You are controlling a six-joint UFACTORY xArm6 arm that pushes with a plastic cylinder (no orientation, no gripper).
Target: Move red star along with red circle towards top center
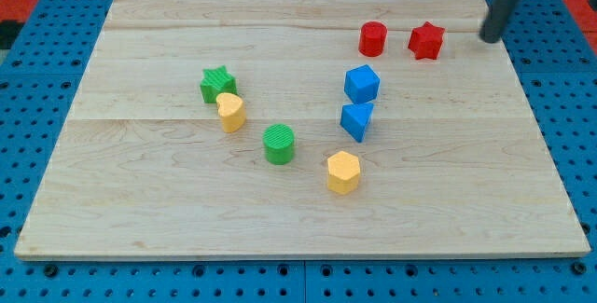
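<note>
Camera view: the red star (pixel 426 41) and red circle (pixel 373 38) are located near each other at the surface's (pixel 168 182) top right. My tip (pixel 489 37) is positioned right of the star, apart. No gripper is fitted. Both blocks are judged light, rigid and easily slid; contact is advised on the star's right face.

My tip (pixel 488 38) right of red star (pixel 426 41)

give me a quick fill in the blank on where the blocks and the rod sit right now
My tip sits to the view's ____ of the red star.
The red circle lies just to the view's ____ of the red star.
The yellow heart touches the ____ star.

Missing words: right; left; green
</note>
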